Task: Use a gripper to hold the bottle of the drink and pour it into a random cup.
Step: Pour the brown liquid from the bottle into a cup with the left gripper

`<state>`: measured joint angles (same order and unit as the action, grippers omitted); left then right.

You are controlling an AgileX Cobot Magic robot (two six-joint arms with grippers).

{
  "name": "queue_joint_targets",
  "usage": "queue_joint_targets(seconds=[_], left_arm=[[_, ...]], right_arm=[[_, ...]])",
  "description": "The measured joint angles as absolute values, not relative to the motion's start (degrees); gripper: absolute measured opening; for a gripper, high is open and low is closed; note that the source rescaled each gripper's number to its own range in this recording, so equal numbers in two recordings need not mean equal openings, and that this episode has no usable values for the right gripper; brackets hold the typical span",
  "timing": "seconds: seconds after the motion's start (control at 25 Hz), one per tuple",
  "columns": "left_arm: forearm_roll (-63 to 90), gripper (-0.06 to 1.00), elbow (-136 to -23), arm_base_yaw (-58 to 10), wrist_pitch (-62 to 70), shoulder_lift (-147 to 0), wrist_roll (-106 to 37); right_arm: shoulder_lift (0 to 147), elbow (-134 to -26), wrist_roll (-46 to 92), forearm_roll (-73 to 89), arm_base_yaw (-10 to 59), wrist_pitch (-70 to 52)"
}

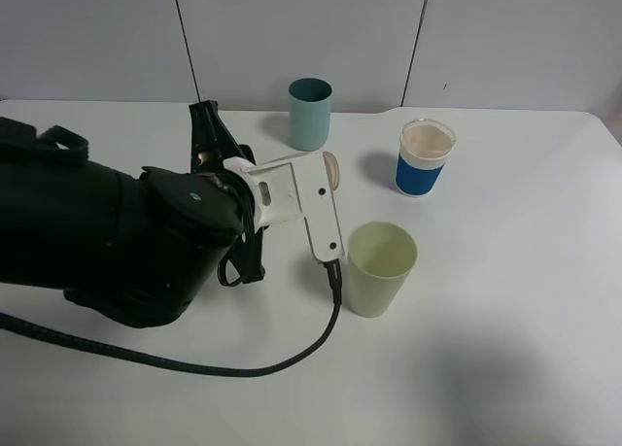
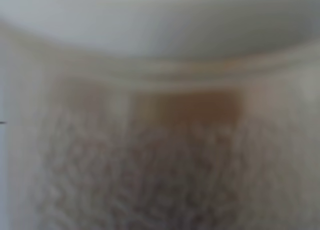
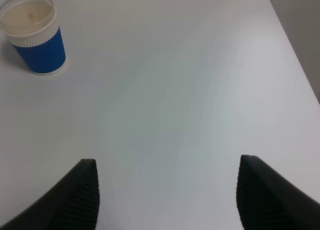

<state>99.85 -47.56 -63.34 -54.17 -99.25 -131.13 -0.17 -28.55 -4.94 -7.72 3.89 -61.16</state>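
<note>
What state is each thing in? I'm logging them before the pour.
left gripper: shut on the bottle
bottle: gripped, mostly hidden
yellow-green cup: upright, empty
teal cup: upright
blue-banded cup: upright, pale top
right gripper: open, holding nothing

Probably a robotics lab — white table (image 1: pixel 525 368), plain grey wall panels (image 1: pixel 301 28). Bulky black robot arm (image 1: pixel 97 232) over it.

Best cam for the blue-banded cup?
Right wrist: the blue-banded cup is close and sharp, with its ribbed band and pale contents clear. Exterior high shows the cup whole but smaller. Left wrist is pure blur; no cup discernible.
</note>
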Motion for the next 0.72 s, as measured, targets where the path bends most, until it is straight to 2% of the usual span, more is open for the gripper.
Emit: queue_joint_targets(seconds=[0.72], left_arm=[[100.2,0.05,-51.3,-66.3,-56.9,-103.6,-137.3]], right_arm=[[-0.2,-28.6,-4.9,-7.7,3.9,-61.2]])
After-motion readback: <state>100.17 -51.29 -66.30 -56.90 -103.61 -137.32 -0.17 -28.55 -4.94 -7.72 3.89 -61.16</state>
